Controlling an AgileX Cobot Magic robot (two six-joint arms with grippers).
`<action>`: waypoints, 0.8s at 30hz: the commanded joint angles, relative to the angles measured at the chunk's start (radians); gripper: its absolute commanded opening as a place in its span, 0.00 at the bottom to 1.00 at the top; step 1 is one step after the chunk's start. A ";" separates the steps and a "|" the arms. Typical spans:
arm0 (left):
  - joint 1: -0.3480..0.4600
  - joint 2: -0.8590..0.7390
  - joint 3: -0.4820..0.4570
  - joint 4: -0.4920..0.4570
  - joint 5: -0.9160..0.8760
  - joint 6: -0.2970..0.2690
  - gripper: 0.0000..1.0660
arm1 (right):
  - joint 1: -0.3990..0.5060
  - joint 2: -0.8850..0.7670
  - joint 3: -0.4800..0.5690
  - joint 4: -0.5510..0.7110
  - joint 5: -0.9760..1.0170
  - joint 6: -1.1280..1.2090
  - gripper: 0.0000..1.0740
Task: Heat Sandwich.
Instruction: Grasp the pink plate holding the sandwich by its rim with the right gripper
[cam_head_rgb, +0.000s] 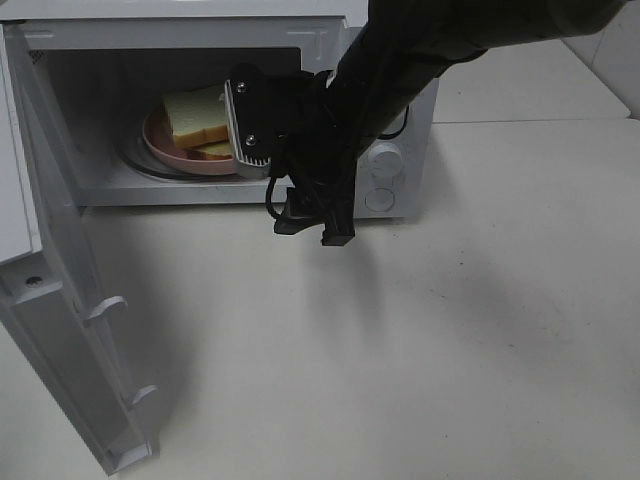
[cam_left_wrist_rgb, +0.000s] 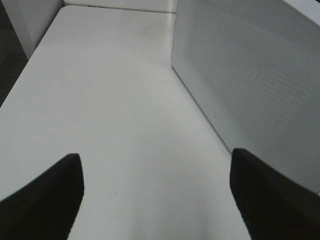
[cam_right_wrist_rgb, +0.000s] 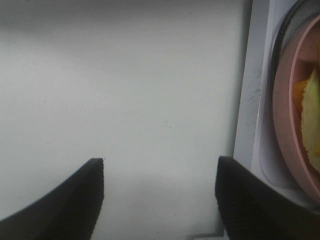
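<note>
The sandwich (cam_head_rgb: 198, 118), pale yellow and white, lies on a round pink plate (cam_head_rgb: 162, 146) inside the open microwave (cam_head_rgb: 330, 40). In the exterior high view my right gripper (cam_head_rgb: 312, 232) hangs fingers-down just in front of the oven's opening, open and empty, with its arm covering the right part of the cavity. Its wrist view shows the open right gripper (cam_right_wrist_rgb: 160, 165) over bare table, with the plate (cam_right_wrist_rgb: 286, 110) and a yellow edge of the sandwich (cam_right_wrist_rgb: 311, 117) at one side. My left gripper (cam_left_wrist_rgb: 156, 157) is open and empty over the table beside a perforated grey panel (cam_left_wrist_rgb: 250, 75). It is outside the exterior high view.
The microwave door (cam_head_rgb: 60, 300) stands swung wide open at the left, reaching toward the table's front. Two knobs (cam_head_rgb: 382, 160) sit on the oven's right panel. White table (cam_head_rgb: 450, 330) spreads in front and to the right.
</note>
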 joint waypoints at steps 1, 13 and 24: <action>0.005 -0.017 0.002 0.007 -0.015 0.001 0.72 | 0.003 0.023 -0.034 0.001 0.022 -0.007 0.59; 0.005 -0.017 0.002 0.007 -0.015 0.001 0.72 | 0.025 0.156 -0.211 0.001 0.080 -0.011 0.59; 0.005 -0.017 0.002 0.007 -0.015 0.001 0.72 | 0.025 0.275 -0.387 0.011 0.154 -0.010 0.59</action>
